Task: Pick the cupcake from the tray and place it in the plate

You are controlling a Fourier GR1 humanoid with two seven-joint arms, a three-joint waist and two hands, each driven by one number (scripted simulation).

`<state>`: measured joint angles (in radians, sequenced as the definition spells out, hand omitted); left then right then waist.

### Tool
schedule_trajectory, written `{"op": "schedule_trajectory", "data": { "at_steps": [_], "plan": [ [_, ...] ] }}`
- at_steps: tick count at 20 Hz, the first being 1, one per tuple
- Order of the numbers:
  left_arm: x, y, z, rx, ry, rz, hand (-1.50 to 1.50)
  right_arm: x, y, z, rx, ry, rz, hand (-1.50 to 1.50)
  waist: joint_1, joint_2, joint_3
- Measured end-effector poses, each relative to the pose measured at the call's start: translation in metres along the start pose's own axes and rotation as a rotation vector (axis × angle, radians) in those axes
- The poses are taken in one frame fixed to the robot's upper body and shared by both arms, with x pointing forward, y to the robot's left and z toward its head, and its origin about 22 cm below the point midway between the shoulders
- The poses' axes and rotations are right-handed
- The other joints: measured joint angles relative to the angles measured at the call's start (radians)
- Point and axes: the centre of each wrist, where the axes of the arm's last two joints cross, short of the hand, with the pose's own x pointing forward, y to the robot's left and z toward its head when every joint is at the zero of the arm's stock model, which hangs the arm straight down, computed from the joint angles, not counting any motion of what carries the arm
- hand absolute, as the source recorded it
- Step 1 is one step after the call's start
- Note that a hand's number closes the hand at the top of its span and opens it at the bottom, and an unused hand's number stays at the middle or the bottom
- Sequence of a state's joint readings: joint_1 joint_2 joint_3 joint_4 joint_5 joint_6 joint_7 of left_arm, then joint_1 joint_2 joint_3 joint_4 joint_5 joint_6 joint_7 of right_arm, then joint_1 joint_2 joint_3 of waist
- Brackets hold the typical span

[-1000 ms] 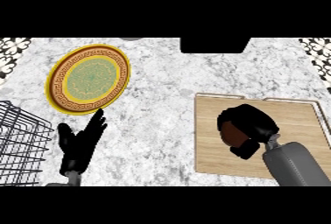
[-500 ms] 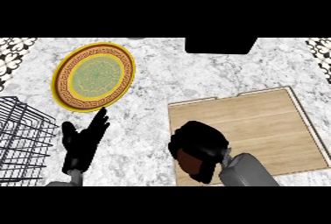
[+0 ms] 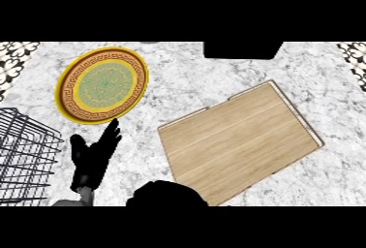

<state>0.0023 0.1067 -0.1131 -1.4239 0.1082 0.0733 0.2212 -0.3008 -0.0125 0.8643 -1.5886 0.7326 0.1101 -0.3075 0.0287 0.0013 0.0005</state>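
Worktop: pale marbled stone, filling the head view.

Plate: round, yellow-rimmed with a brown key-pattern band and a green centre, lying at upper left on the worktop, nothing sitting on it.

Tray: flat wooden board, lying tilted at centre right, its surface showing bare.

Wire basket: black, standing at the left edge.

Dark block: sitting at the top edge.

Left hand: black, resting open beside the basket, fingers pointing up and to the right toward the plate's lower rim, holding nothing.

Right hand: black, showing at the lower edge just off the tray's near left corner, appearing bunched; whether its fingers are curling round anything cannot be told.

Cupcake: not showing on tray or plate; possibly hiding inside the right hand, uncertain.
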Motion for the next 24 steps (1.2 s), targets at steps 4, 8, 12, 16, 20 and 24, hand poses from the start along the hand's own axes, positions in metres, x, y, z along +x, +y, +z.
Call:
{"op": "schedule_trajectory", "data": {
  "at_steps": [4, 8, 12, 16, 20, 24],
  "plan": [
    [0.001, 0.001, -0.001, 0.001, 0.001, 0.002, 0.00, 0.004, -0.006, -0.012, -0.115, 0.046, -0.099, 1.50, -0.003, 0.001, 0.000],
    [0.004, -0.004, -0.002, -0.008, -0.008, 0.001, 0.00, -0.017, -0.022, -0.026, -0.206, 0.115, -0.178, 1.50, 0.003, 0.003, 0.000],
    [0.005, -0.005, -0.005, -0.013, -0.009, 0.000, 0.00, -0.042, -0.037, -0.039, -0.288, 0.160, -0.263, 1.50, 0.013, 0.006, 0.000],
    [0.004, -0.003, -0.006, -0.034, -0.021, -0.013, 0.00, -0.070, -0.053, -0.054, -0.368, 0.190, -0.245, 1.50, 0.032, 0.010, 0.000],
    [0.009, -0.009, -0.008, -0.060, -0.022, -0.015, 0.00, -0.095, -0.070, -0.062, -0.468, 0.222, -0.204, 1.50, 0.050, 0.016, 0.000],
    [0.013, -0.013, -0.012, -0.081, -0.031, -0.028, 0.00, -0.113, -0.089, -0.069, -0.543, 0.257, -0.158, 1.50, 0.083, 0.026, -0.001]
  ]
}}
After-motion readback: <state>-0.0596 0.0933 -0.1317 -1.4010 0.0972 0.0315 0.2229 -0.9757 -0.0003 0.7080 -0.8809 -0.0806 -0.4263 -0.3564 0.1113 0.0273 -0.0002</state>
